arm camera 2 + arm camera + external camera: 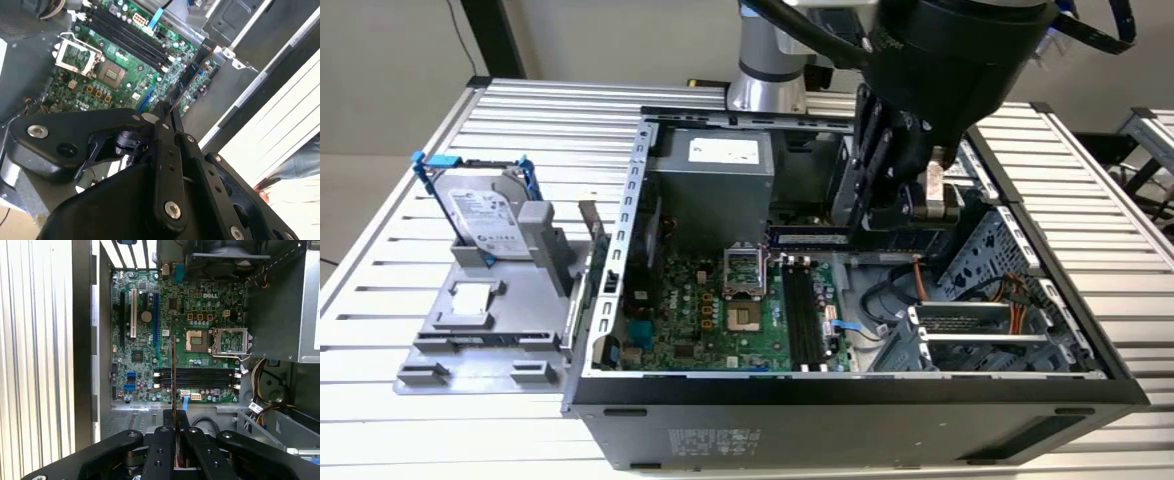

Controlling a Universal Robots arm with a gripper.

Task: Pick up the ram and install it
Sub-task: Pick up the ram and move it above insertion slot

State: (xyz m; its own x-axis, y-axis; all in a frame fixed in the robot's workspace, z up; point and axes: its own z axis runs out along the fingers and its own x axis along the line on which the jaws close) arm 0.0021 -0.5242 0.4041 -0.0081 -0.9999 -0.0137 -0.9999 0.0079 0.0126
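The ram [809,237], a long, narrow, dark blue-green circuit-board stick with a pale label, hangs inside the open dark metal computer case [854,420]. It sits above the green motherboard [145,347], clear of the long black plastic memory slots [197,376]. The black gripper [173,416] has its jaws closed on the stick's flat faces near the middle. The stick looks light, stiff and thin, probably fragile at its chips and contacts, so a pinch on the faces suits it.
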